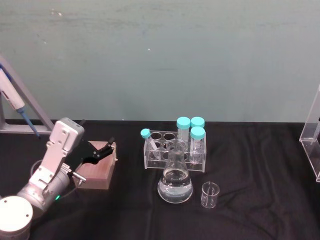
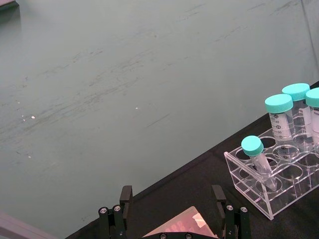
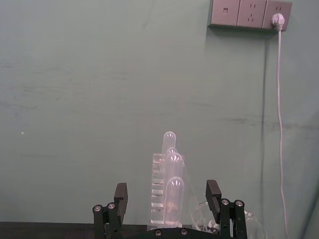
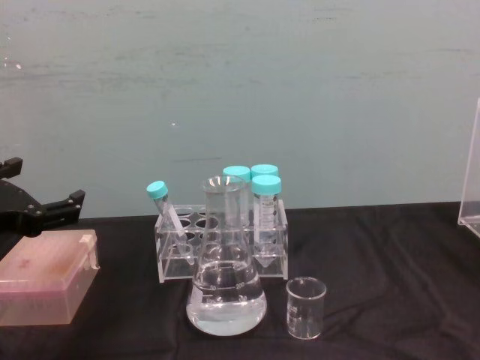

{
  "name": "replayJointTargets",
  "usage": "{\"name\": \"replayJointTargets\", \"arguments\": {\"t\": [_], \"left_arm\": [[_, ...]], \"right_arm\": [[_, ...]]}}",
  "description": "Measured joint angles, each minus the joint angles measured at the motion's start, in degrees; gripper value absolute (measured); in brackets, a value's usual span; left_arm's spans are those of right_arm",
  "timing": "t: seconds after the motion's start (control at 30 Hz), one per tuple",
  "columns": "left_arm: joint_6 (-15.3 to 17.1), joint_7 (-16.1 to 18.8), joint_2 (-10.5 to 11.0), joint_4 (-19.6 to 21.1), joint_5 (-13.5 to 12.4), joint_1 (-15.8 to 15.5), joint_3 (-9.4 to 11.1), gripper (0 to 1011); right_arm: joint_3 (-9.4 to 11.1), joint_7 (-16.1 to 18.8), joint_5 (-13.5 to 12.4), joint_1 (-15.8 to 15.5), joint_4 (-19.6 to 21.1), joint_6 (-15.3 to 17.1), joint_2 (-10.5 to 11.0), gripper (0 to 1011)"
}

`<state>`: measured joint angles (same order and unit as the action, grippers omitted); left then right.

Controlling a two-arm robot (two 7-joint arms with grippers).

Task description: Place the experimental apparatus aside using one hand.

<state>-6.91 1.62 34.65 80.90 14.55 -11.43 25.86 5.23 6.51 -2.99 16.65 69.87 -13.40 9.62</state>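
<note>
On the black table (image 1: 250,165) the conical flask (image 1: 175,186) stands upright near the middle, about a third full of clear liquid. The small glass beaker (image 1: 210,195) is just beside it on the robot's right, upright and apart from it. Right behind the flask is a clear tube rack (image 1: 167,156) with four teal-capped tubes (image 1: 183,131). Three of them stand straight at the right end and one leans at the left end. I can't tell whether the flask touches the rack. The tall acrylic stand (image 1: 312,136) is far off at the table's right edge, well apart from the other glassware. In the right wrist view its clear tubes rise in a row against the green wall (image 1: 160,55). The left gripper (image 1: 109,148) hovers over the far edge of a pinkish box (image 1: 96,173) on the left side of the table, well apart from the flask. Its jaws are spread wide with nothing held between them, and the box's lid shows below the fingers (image 2: 125,198) in the left wrist view. The right gripper (image 3: 166,193) faces the acrylic stand and the wall beyond it. Its jaws are also spread and hold nothing, and a wall socket (image 3: 249,13) with a grey cable shows above it. A blue and white pipette (image 1: 14,98) leans on a grey frame at the far left.
</note>
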Motion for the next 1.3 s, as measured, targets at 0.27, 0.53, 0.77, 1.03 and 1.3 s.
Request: {"name": "replayJointTargets", "arguments": {"t": [0.27, 0.53, 0.77, 1.03, 1.3], "left_arm": [[0.0, 0.0, 0.0, 0.0, 0.0, 0.0, 0.0, 1000], [0.0, 0.0, 0.0, 0.0, 0.0, 0.0, 0.0, 1000], [0.0, 0.0, 0.0, 0.0, 0.0, 0.0, 0.0, 1000], [0.0, 0.0, 0.0, 0.0, 0.0, 0.0, 0.0, 1000], [0.0, 0.0, 0.0, 0.0, 0.0, 0.0, 0.0, 1000]], "right_arm": [[0.0, -1.6, 2.4, -0.5, 1.2, -1.3, -0.4, 1003], [0.3, -2.7, 4.5, -0.9, 2.6, -2.6, -0.9, 1003], [0.2, -3.0, 6.2, -1.2, 3.8, -4.4, -1.0, 1003], [-0.7, -2.1, 7.9, -1.2, 4.7, -7.7, -0.5, 1003], [-2.2, 1.1, 7.6, -0.3, 4.8, -10.8, 0.5, 1003]]}}
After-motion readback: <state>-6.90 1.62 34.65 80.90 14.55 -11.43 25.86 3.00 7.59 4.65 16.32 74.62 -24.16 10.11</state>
